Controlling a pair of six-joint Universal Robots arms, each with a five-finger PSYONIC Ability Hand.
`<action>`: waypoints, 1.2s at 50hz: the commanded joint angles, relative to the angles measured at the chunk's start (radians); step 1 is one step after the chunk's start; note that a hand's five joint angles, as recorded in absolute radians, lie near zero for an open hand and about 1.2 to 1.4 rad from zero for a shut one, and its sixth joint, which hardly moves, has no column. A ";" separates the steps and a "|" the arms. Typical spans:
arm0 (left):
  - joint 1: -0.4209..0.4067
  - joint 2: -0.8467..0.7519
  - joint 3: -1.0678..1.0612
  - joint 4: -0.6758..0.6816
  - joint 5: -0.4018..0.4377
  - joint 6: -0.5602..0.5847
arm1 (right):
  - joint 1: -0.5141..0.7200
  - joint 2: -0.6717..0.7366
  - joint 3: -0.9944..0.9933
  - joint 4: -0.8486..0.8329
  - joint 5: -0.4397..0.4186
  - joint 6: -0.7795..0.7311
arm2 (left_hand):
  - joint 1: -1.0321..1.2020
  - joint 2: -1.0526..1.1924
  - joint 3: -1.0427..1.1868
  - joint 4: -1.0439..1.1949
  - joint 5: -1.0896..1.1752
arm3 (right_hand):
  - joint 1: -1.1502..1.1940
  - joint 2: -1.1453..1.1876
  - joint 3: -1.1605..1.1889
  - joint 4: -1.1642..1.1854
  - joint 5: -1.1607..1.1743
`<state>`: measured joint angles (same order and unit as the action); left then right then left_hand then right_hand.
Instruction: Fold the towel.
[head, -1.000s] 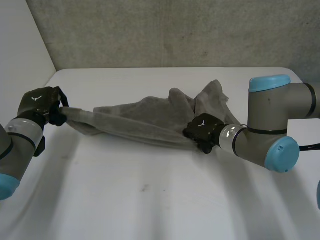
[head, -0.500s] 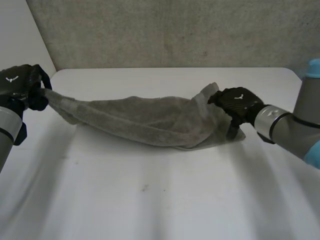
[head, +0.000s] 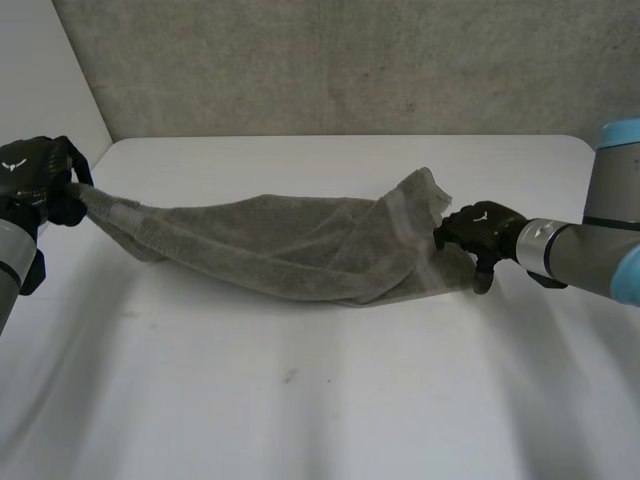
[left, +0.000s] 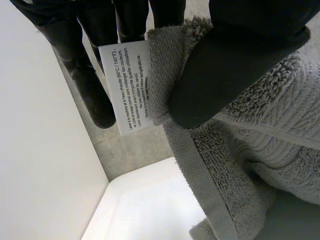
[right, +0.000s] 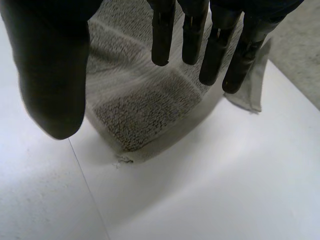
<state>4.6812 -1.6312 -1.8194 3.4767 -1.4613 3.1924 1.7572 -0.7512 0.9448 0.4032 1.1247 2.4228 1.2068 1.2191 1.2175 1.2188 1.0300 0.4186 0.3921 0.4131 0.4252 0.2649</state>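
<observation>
A grey towel (head: 290, 245) lies stretched across the white table (head: 320, 400), its left end lifted off the surface. My left hand (head: 35, 175) is shut on that left corner. In the left wrist view the thumb (left: 225, 65) pinches the towel's hem (left: 260, 140) against the fingers, beside a white care label (left: 131, 85). My right hand (head: 478, 232) hovers at the towel's right end, open. In the right wrist view its straight fingers (right: 215, 45) hang just above a towel corner (right: 145, 105) and hold nothing.
A grey wall (head: 350, 60) runs along the table's far edge, and a white wall (head: 40, 70) stands at the left. Bare tabletop stretches in front of the towel.
My right hand let go of the towel, opened and moved right to the towel's end. My left hand pulled its corner left and up, drawing the towel out long.
</observation>
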 joint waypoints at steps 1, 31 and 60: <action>-0.001 -0.016 -0.001 0.002 -0.001 0.001 | 0.007 0.081 -0.055 -0.006 -0.002 -0.013 | 0.189 0.177 0.179 0.177 0.192 | 0.130 0.156 0.135 0.123 0.109; -0.001 -0.033 -0.001 0.004 -0.001 0.000 | 0.024 0.165 -0.104 -0.129 0.009 -0.011 | 0.189 0.177 0.179 0.177 0.192 | 0.450 0.477 0.456 0.444 0.429; -0.003 -0.038 0.000 0.002 0.001 0.003 | 0.028 0.060 -0.133 -0.122 0.012 0.004 | 0.189 0.177 0.179 0.177 0.192 | 0.978 1.004 0.983 0.971 0.957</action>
<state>4.6801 -1.6706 -1.8215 3.4805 -1.4611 3.1949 1.7974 -0.6039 0.8045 0.2756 1.1331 2.4207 1.2068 1.2191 1.2175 1.2188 1.0300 1.3293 1.3229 1.3363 1.3442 1.1584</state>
